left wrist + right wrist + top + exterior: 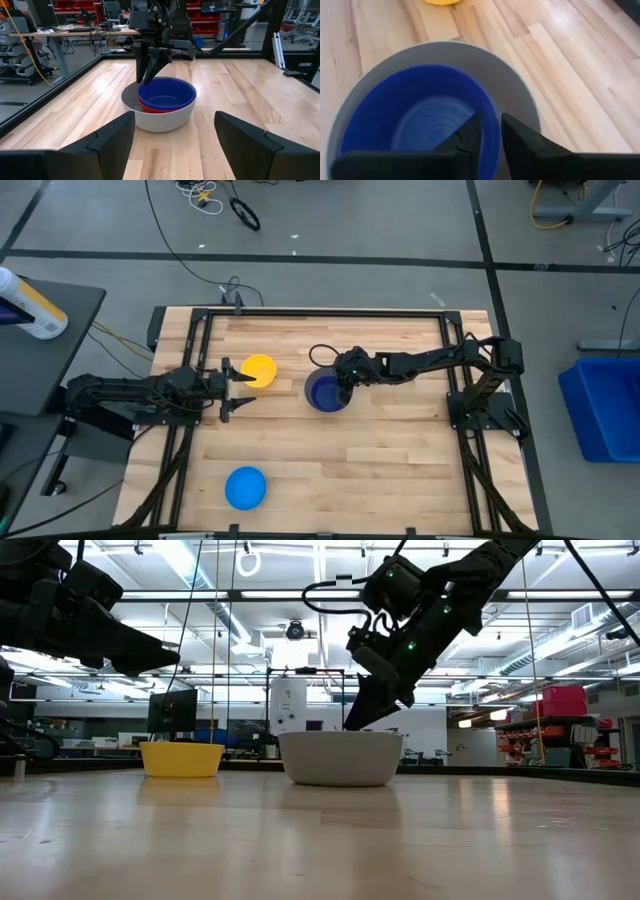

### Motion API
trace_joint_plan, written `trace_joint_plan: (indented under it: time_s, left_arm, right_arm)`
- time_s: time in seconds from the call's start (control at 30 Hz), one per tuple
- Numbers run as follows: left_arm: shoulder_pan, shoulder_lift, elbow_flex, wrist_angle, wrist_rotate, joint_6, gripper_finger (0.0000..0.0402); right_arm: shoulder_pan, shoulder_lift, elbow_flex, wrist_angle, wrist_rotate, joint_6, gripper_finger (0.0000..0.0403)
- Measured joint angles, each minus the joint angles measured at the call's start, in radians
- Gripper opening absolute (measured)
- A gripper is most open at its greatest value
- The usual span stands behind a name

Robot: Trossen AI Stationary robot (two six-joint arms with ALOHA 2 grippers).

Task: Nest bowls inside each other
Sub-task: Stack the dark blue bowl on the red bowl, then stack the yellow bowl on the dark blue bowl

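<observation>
The step in hand is judged to be the setting of the dark blue bowl [166, 93] into the stack near the middle of the table [400, 470]. In the left wrist view the dark blue bowl is seen sitting inside the red bowl [150, 107], which in turn sits inside the grey bowl [160, 119], so 3 of the 5 bowls are nested.

The right gripper [487, 131] is placed at the rim of the dark blue bowl, with 1 finger inside the rim and 1 outside it. A narrow gap is seen between the fingers, but whether the rim is gripped or let go cannot be told from these views.

The left gripper [237, 388] is held wide open with nothing in it, near the table's left edge and just beside the yellow bowl [259, 370], which stands upright and apart from the stack. The light blue bowl [245, 487] is seen near the table's front edge, well apart from the rest; it appears to stand upright, though this is not certain.

The next move calls for the right gripper to be lifted clear of the stack without the dark blue bowl being dragged out. The yellow bowl is then best taken by its rim and carried to the stack. If inverted, the light blue bowl would have to be turned over.
</observation>
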Motion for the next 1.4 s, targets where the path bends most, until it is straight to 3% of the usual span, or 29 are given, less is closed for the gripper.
trace_joint_plan:
  time_s: [0.2, 0.43, 0.63, 0.8, 1.13, 1.4]
  left_arm:
    - [0.000, 0.000, 0.000, 0.000, 0.000, 0.000, 0.0283]
    - [0.000, 0.000, 0.000, 0.000, 0.000, 0.019, 0.0283]
    - [0.000, 0.000, 0.000, -0.001, 0.002, 0.027, 0.0283]
    - [0.000, 0.000, 0.000, -0.008, 0.065, 0.058, 0.0283]
    - [0.000, 0.000, -0.002, 0.112, 0.106, 0.073, 0.0283]
    - [0.000, 0.000, -0.002, 0.156, 0.210, -0.039, 0.0283]
  right_arm:
    - [0.000, 0.000, 0.000, 0.040, 0.100, -0.009, 0.0176]
    - [-0.005, 0.000, 0.000, 0.171, 0.049, -0.058, 0.0238]
    - [-0.003, -0.002, 0.034, 0.271, -0.062, -0.084, 0.0235]
    - [0.009, -0.002, 0.056, 0.275, -0.117, -0.105, 0.0219]
    - [0.103, -0.002, 0.056, 0.246, -0.114, -0.078, 0.0203]
    - [0.147, -0.002, 0.040, 0.182, -0.001, -0.082, 0.0210]
